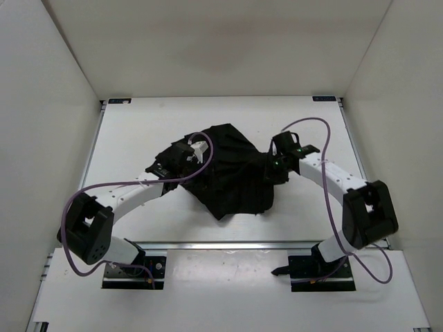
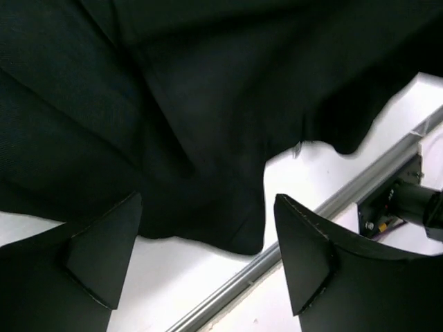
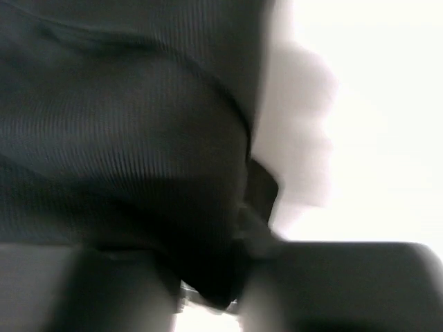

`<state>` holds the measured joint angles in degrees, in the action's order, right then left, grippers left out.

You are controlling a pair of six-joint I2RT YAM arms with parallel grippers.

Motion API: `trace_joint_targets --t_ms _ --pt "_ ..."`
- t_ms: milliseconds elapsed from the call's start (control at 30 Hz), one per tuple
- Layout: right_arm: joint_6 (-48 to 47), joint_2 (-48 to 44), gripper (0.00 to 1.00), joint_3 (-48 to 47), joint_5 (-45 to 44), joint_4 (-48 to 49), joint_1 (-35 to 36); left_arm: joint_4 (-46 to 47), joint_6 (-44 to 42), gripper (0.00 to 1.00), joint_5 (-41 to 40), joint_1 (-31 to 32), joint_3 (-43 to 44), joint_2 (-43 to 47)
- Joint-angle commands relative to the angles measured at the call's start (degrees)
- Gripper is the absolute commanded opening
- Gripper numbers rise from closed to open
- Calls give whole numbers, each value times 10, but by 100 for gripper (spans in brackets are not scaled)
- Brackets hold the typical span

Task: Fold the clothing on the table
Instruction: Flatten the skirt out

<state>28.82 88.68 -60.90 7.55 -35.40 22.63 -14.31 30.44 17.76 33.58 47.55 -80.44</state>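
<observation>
- The clothing (image 1: 232, 173) is a black, bunched heap lying about the middle of the white counter (image 1: 138, 131). One pointed corner reaches toward 6 o'clock and stops short of the near edge.
- The left fingers (image 1: 185, 158) sit at the heap's 9 o'clock side, over its edge. Their arm comes in from 7 o'clock.
- In the left wrist view these fingers stand wide apart, one (image 2: 104, 256) at 7 o'clock and the other (image 2: 311, 256) at 5 o'clock, and they have hold of nothing. The dark hem of the clothing crosses the gap beyond their tips, with bare counter showing below it.
- A metal rail (image 2: 239, 277) runs slantwise in that view from 7 o'clock toward 2 o'clock, beyond the hem.
- The right fingers (image 1: 273, 169) are at the heap's 3 o'clock side, pressed into the fabric. Their arm bends in from 4 o'clock.
- The right wrist view is blurred. Finely ribbed black cloth fills it from 9 o'clock across the middle, and bright counter shows toward 3 o'clock.
- At 6 o'clock in that view the two fingers stand close together, with a fold of the clothing pinched in the narrow gap between them.
- A purple cable (image 1: 69, 228) loops along the left arm.
</observation>
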Motion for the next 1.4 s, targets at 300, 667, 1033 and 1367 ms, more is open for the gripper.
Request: trace_joint_targets --t_ms 300,667,1033,1367 --pt "-189 -215 88 86 43 129 -23 -11 -9 87 -33 -10 14 -33" --pt "-234 -178 84 112 59 173 92 12 7 83 -18 -26 -33 -27" --pt "-414 -83 81 64 -109 166 188 22 9 85 10 -42 -53 -9" --pt "-512 -39 90 73 -242 267 225 39 14 86 28 -58 -61 -3"
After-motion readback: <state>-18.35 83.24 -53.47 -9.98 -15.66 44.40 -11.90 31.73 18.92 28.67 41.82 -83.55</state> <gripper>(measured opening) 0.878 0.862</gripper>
